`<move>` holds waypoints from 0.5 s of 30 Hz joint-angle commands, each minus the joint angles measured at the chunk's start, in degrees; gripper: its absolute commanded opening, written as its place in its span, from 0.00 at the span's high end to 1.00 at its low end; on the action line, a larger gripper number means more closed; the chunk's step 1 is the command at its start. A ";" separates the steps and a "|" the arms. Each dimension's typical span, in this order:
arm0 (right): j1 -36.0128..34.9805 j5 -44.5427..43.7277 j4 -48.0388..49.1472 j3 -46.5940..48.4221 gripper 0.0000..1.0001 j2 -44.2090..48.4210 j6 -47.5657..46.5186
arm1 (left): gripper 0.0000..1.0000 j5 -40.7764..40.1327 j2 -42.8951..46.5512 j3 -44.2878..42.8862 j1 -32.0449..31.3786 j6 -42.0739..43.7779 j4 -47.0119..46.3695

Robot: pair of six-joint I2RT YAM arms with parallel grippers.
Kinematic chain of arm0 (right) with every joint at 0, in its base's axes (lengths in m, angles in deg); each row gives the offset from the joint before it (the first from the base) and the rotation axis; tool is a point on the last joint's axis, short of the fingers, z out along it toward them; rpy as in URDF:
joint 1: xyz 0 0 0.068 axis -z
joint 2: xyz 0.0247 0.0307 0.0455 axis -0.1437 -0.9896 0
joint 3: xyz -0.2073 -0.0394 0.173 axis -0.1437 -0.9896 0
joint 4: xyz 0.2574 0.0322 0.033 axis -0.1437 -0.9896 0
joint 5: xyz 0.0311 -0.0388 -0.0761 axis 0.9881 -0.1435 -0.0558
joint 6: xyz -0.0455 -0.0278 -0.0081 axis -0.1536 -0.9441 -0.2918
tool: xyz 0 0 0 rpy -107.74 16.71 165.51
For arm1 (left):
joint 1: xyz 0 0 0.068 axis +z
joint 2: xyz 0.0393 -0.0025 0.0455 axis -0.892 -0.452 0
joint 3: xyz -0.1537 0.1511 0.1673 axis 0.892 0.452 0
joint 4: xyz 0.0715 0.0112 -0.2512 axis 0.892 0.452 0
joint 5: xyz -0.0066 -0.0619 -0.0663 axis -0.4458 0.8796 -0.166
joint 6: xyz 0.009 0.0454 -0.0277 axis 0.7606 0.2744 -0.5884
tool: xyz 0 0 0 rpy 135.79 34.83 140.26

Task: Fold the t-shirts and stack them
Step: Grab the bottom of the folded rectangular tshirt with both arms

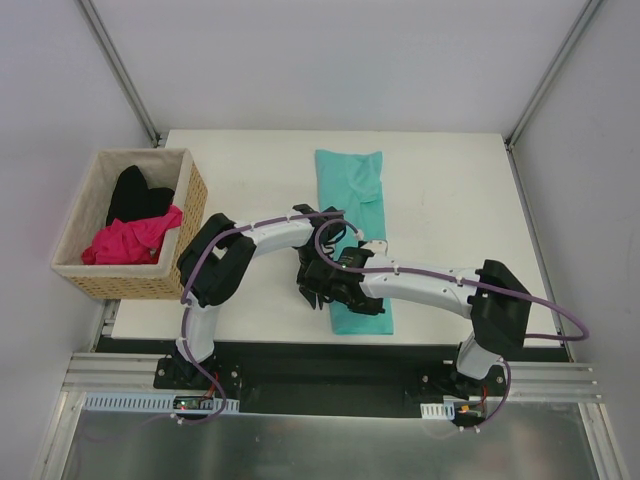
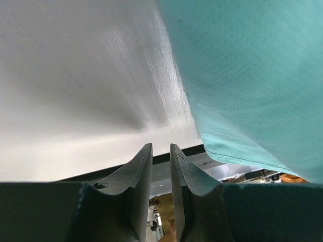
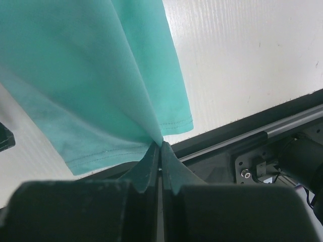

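Observation:
A teal t-shirt (image 1: 350, 190) lies folded into a long narrow strip down the middle of the white table (image 1: 450, 200). My right gripper (image 3: 161, 143) is shut on a pinch of the teal t-shirt (image 3: 91, 75) near its hemmed near corner, and the cloth rises from the tips. My left gripper (image 2: 161, 147) hovers just left of the teal t-shirt (image 2: 242, 75), slightly open with nothing between its fingers. In the top view both grippers meet over the strip's near end, the left gripper (image 1: 312, 283) beside the right gripper (image 1: 338, 283). A pink t-shirt (image 1: 130, 242) and a black t-shirt (image 1: 135, 192) lie crumpled in the basket.
A woven wicker basket (image 1: 135, 285) stands at the table's left edge. The table's near edge and a black rail (image 3: 262, 131) run just below the grippers. Grey walls close in the far side and both flanks.

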 commanded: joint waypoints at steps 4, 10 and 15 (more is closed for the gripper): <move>-0.53 -2.26 -5.11 -0.43 0.99 3.17 5.35 | 0.80 -1.65 3.31 0.78 1.09 0.69 2.32; -0.35 -2.17 -5.55 -0.87 0.99 3.35 6.94 | 0.80 -1.83 3.05 0.95 1.36 0.87 2.32; -0.35 -1.21 -6.52 0.62 0.99 0.72 6.76 | 0.80 -1.65 2.96 1.22 1.62 1.04 2.49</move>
